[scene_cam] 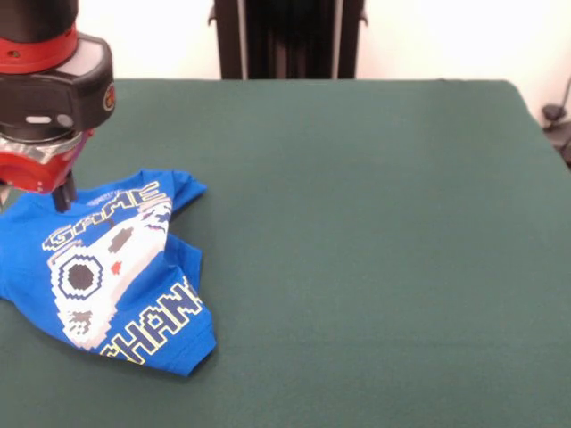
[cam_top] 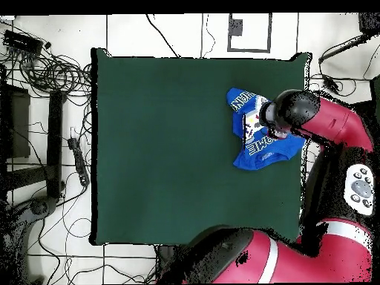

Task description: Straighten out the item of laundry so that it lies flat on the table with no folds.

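Observation:
The blue T-shirt (scene_cam: 116, 267) lies crumpled, print side up, near the left edge of the green table (scene_cam: 357, 223). Its lower part is folded over, so the lettering is bunched and one sleeve sticks out to the right. My gripper (scene_cam: 61, 198) hangs from the red and black wrist and hovers above the shirt. It holds no cloth. In the overhead view the shirt (cam_top: 254, 141) lies by the right edge of the table (cam_top: 171, 148), and the arm's wrist (cam_top: 293, 111) covers part of it.
The robot's dark pedestal (scene_cam: 287, 37) stands behind the table's far edge. In the overhead view, cables (cam_top: 52, 67) and dark stands (cam_top: 56, 141) lie on the floor left of the table. The arm's red body (cam_top: 267, 256) fills the bottom right.

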`<action>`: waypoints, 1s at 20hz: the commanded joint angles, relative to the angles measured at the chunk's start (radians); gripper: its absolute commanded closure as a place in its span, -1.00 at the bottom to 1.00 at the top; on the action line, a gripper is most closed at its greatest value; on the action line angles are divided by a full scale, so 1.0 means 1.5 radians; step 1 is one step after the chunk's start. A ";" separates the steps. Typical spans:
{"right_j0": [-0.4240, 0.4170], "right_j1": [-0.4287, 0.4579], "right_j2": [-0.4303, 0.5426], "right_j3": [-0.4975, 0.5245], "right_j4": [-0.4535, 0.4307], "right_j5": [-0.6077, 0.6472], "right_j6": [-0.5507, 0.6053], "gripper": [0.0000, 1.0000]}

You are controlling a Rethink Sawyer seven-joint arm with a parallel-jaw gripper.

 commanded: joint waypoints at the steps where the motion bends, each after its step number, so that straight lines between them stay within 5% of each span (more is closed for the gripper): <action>1: 0.052 -0.014 0.051 0.150 0.045 -0.036 0.066 1.00; 20: 0.090 -0.034 0.019 0.203 0.085 -0.048 0.106 1.00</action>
